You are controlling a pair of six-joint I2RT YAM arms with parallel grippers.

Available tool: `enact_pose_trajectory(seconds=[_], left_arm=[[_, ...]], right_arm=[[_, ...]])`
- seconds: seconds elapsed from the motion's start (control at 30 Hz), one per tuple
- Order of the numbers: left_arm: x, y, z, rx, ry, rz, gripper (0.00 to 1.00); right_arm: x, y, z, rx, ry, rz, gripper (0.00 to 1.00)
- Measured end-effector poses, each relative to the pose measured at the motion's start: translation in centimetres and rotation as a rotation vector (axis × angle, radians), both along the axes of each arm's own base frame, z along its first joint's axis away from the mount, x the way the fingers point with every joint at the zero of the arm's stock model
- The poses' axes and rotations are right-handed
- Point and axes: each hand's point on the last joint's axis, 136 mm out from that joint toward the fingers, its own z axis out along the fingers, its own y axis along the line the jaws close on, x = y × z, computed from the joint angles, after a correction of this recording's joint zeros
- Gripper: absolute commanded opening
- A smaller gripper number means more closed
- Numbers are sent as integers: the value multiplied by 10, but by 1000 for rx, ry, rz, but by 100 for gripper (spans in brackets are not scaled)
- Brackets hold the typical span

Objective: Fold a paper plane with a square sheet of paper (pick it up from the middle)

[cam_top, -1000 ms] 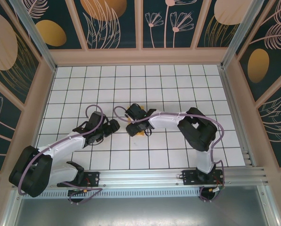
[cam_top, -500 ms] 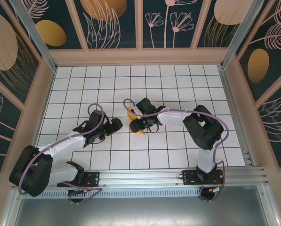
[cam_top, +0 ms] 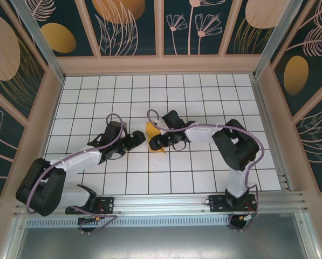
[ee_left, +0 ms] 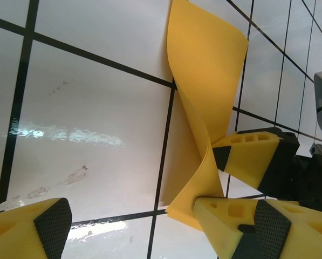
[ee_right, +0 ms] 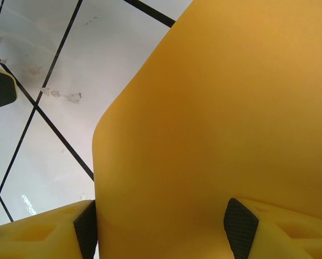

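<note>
Well, the sheet of paper (cam_top: 150, 129) sits about at the middle of the table (cam_top: 204, 102), not flat but standing on edge, bowed and twisted into a loose curl. In the overhead view its long axis runs from 11 o'clock to 5 o'clock, with the broader curled end toward 11 and a small narrow tip toward 5. The stretch between those ends is covered by the right gripper (cam_top: 154, 143), which reaches in from 3 o'clock. That gripper's fingers stand apart with the paper between them. In the right wrist view the orange-yellow sheet spans from one black pad (ee_right: 85, 229) to the other, but I cannot tell whether the pads press it or merely cradle it. The left gripper (cam_top: 139, 137) waits just at the paper's 9 o'clock side, its jaws spread wide. Between them its own camera shows bare tile and the paper's lower corner (which sits near the right-hand finger). The surface is glossy white tile ruled with black grid lines, carrying bright reflections and a few faint smudges. Around it stand walls (cam_top: 128, 27) of dark teal panels with pale leaf and flower drawings and golden ovals, framed in light wood. A metal rail (cam_top: 166, 202) crosses the 6 o'clock edge.
</note>
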Motion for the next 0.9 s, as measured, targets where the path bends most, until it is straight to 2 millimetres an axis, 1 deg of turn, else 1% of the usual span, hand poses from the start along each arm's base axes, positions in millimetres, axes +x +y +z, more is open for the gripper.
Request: enact_pose_trajectory(seconds=[0.07, 0.27, 0.43, 0.47, 0.53, 0.6, 0.73, 0.83, 0.9], left_arm=[[0, -1, -1, -2, 2, -2, 90], [0, -3, -3, -8, 9, -10, 90], [3, -6, 0, -22, -6, -15, 90], [3, -6, 1, -24, -10, -15, 90], [4, -7, 3, -29, -17, -16, 90], [5, -8, 4, -34, -22, -17, 90], [7, -11, 8, -58, -27, -17, 84], [8, -15, 11, -92, -31, -18, 79], [8, -18, 12, -114, -30, -21, 79]], right_arm=[[0, 0, 1, 9, 4, -1, 69], [-1, 1, 2, 26, 15, 6, 74], [-1, 0, 3, 35, 17, 7, 74], [-1, 0, 3, 35, 17, 7, 74], [-1, 0, 3, 34, 16, 6, 69], [0, -1, 2, 29, 15, -2, 65], [3, -3, 0, 34, 22, -20, 61], [5, -5, 1, 57, 38, -34, 60], [5, -5, 1, 75, 51, -42, 60]])
